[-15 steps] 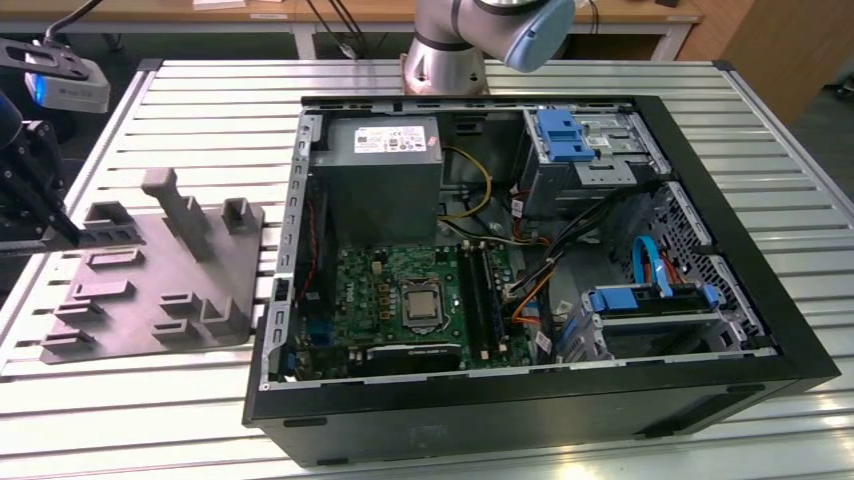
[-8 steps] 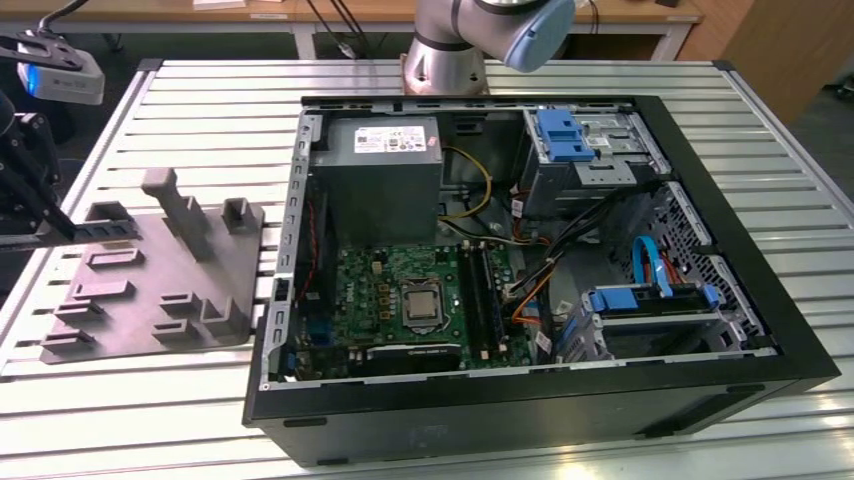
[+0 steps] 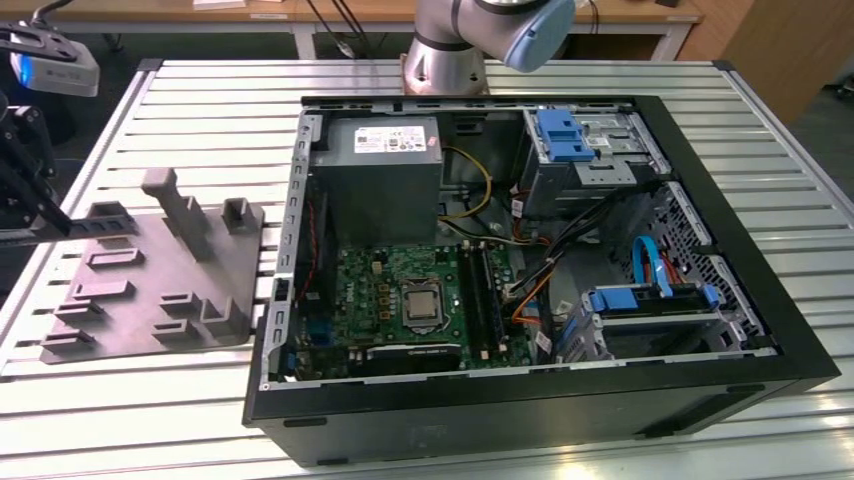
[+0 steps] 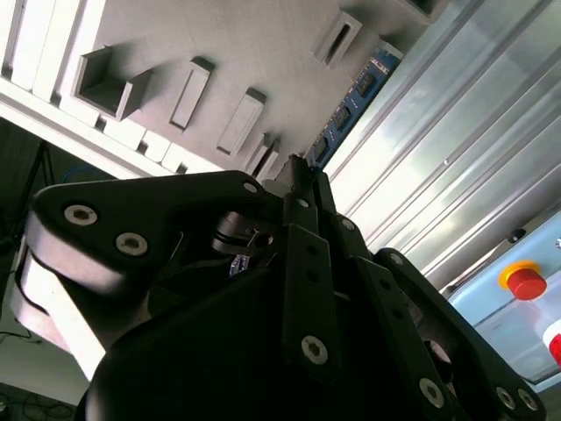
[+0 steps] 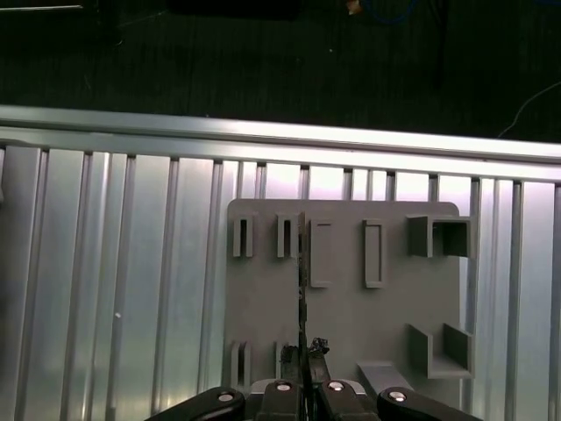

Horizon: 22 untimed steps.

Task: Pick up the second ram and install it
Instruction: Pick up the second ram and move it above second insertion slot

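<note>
End effector (image 5: 302,358) is clamping the second ram (image 5: 302,281) edge-on, holding it over the grey tray (image 5: 351,324) at the edge of the desk (image 5: 131,289). Guessing that's keeping it straight for a motherboard (image 3: 360,280) slot.

The arm (image 3: 447,50) is a silver-grey tube with a pale blue joint cap (image 3: 534,35). The gripper (image 4: 302,171) is matte black, built of rounded link plates (image 4: 149,219) pinned with silver screws (image 4: 315,349), tapering to slim black fingers (image 5: 318,349).

Slatted table (image 3: 134,400) with tray (image 3: 147,285), computer case (image 3: 507,412)
</note>
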Each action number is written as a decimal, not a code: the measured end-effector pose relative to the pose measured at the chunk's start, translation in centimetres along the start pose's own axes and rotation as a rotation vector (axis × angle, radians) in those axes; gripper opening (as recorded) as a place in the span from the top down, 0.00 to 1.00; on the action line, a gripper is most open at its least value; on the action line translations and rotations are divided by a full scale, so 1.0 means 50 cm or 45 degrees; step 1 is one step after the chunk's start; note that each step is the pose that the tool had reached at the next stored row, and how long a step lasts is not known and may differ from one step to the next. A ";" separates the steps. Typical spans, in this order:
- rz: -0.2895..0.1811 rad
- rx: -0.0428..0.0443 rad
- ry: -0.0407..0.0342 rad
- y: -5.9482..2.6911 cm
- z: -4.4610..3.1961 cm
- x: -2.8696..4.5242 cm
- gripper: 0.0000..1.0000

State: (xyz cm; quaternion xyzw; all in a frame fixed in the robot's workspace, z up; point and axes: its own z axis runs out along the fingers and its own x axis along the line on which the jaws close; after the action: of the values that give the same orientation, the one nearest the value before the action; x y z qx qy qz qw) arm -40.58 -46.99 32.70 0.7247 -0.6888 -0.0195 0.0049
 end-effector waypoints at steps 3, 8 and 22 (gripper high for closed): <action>0.000 0.000 -0.0008 0.000 -0.005 0.000 0.86; 0.000 0.000 -0.0023 0.000 -0.014 0.000 0.86; 0.000 0.001 -0.0073 0.001 -0.035 -0.001 0.86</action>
State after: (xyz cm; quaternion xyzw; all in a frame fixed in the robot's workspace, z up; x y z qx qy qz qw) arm -40.58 -46.99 34.43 0.7247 -0.6888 -0.0214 0.0028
